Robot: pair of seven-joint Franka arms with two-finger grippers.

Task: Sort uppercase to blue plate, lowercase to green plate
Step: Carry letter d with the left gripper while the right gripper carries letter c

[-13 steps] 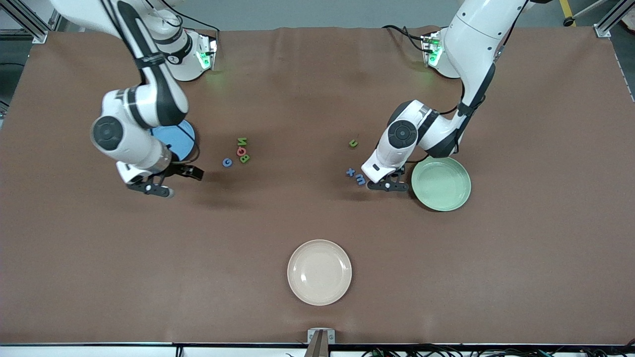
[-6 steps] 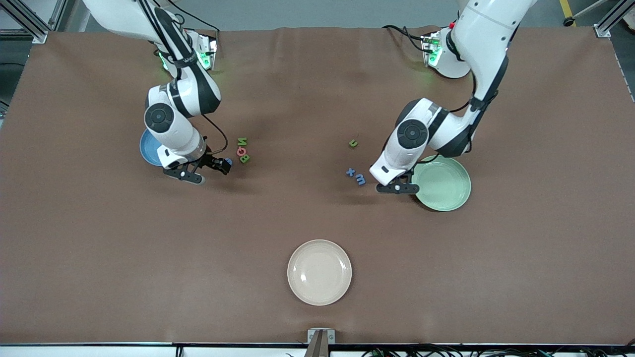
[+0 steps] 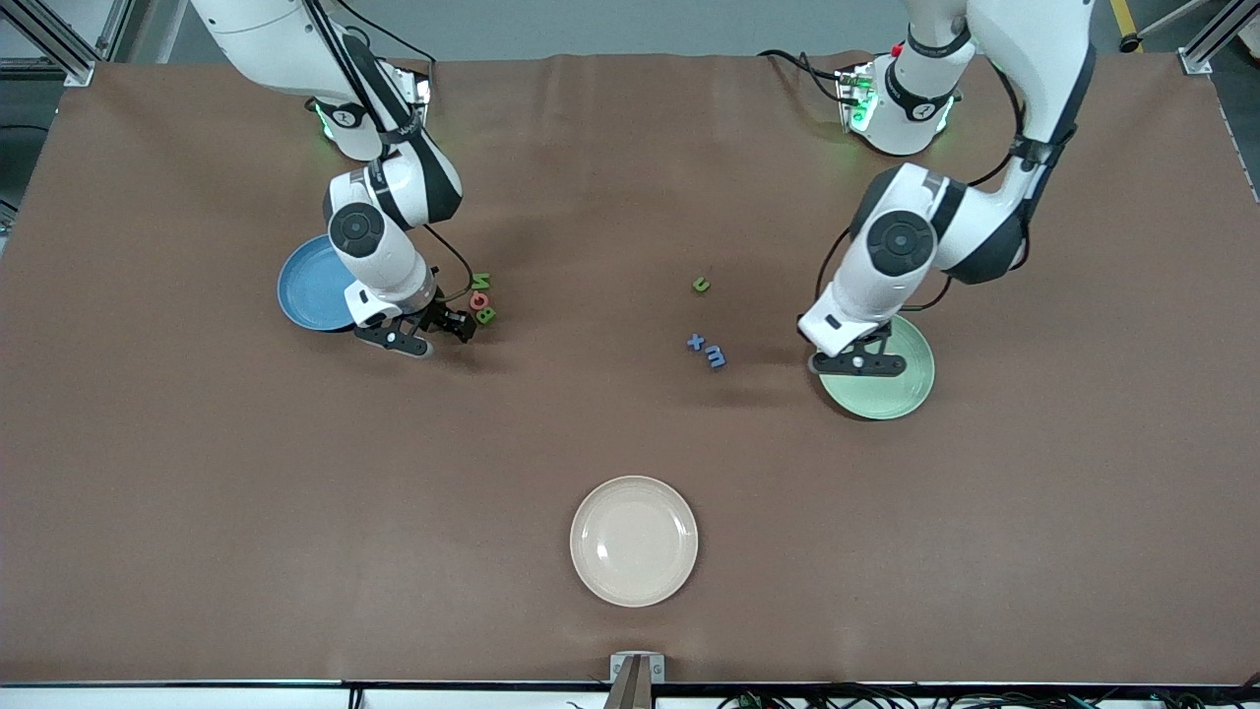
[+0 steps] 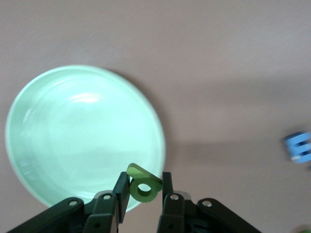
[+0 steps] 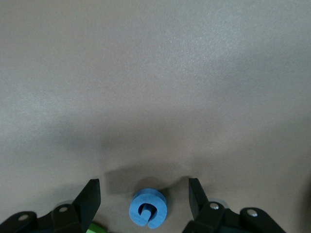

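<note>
My left end effector (image 4: pixel 143 195) pinches the green p (image 4: pixel 144 187) over the green plate's (image 3: pixel 901 394) rim, poised to drop it with the lowercase. My right end effector (image 5: pixel 144 199) straddles the blue G (image 5: pixel 148 208) on the counter (image 3: pixel 630 423), fingers spread, beside the blue plate (image 3: pixel 307 290); x (image 3: pixel 695 343), m (image 3: pixel 716 357), u (image 3: pixel 701 285) wait.

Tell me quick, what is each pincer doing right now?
Left pincer: shut on the green p, over the green plate's edge.
Right pincer: open, fingers either side of the blue G on the table.
</note>
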